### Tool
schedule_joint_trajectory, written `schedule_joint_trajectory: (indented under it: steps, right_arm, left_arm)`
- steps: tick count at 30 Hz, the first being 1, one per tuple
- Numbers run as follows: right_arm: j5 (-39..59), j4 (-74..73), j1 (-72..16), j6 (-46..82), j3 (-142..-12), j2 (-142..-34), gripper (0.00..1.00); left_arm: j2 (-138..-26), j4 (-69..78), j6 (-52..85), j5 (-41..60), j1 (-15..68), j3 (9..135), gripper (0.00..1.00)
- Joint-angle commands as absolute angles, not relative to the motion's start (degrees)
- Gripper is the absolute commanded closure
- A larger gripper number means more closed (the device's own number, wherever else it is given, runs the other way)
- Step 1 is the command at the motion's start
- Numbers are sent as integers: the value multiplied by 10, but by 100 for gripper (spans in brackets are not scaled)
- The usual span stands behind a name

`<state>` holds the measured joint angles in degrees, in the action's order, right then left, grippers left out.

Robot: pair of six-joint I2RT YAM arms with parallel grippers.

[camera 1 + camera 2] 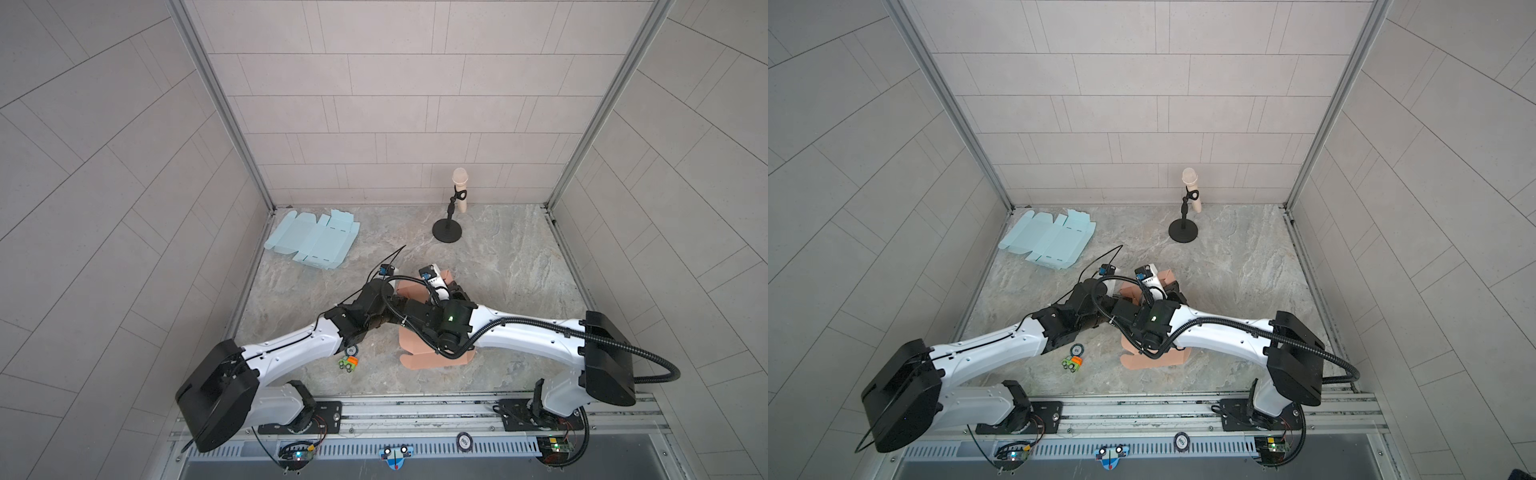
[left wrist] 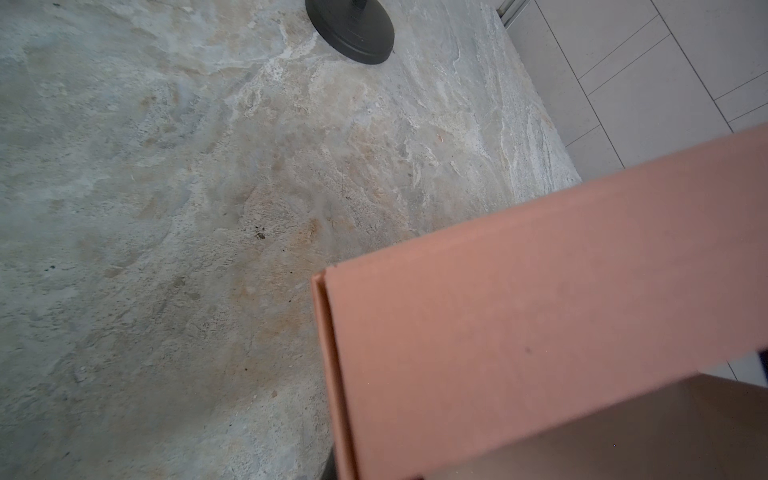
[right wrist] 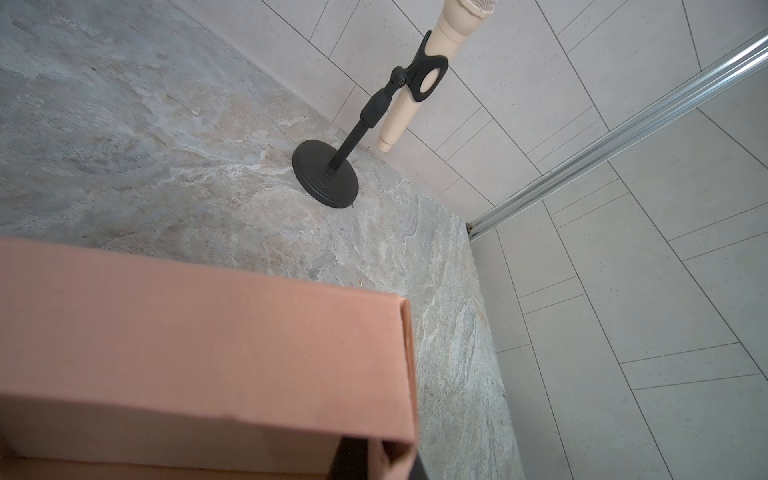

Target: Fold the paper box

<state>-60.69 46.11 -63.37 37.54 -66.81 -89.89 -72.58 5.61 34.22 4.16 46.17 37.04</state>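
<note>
The salmon-coloured paper box (image 1: pixel 419 358) sits on the stone-patterned tabletop (image 1: pixel 511 266) near the middle, a little toward the front rail, and both wrists meet above it, hiding most of it in both top views. Its near flap lies flat on the table, while the far end is raised into a wall that fills much of each wrist view. The left gripper (image 1: pixel 392 291) reaches in from the left side of the box; its fingers are hidden behind the cardboard panel in the left wrist view, and its claw is closed, though I cannot tell if cardboard is pinched between the jaws. The right gripper (image 3: pixel 386 465) is at the box's far right corner: dark fingers (image 3: pixel 353 457) show on both sides of the folded end wall, close against it, but I cannot tell if they clamp it. A light blue unfolded box blank (image 1: pixel 311 239) lies flat in the far left corner, well apart from the arms. A beige microphone (image 1: pixel 459 187) stands in a black desk stand (image 1: pixel 446 231) near the back wall. A small green and orange toy car (image 1: pixel 348 364) lies just beside the left forearm
</note>
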Motion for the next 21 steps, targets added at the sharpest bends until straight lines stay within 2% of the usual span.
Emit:
schedule_joint_trajectory:
  steps: [1,4,9,12,14,21]
  right_arm:
    - [-610,481,-638,373,-674,-911,87]
    - [-610,481,-639,376,-672,-910,85]
    - [-611,473,-646,364,-674,-912,95]
    - [-615,476,-649,364,-676,-914,96]
    - [-618,479,-652,365,-678,-913,94]
    - [-627,471,-667,373,-674,-900,76]
  left_arm:
    - [-702,108,321,77,481,371,92]
    - [-702,110,323,75,481,369,92]
    - [-704,113,326,74,480,370,92]
    - [-705,114,328,72,480,370,92]
    - [-704,115,330,69,481,369,92]
    - [-716,123,338,65,481,369,92]
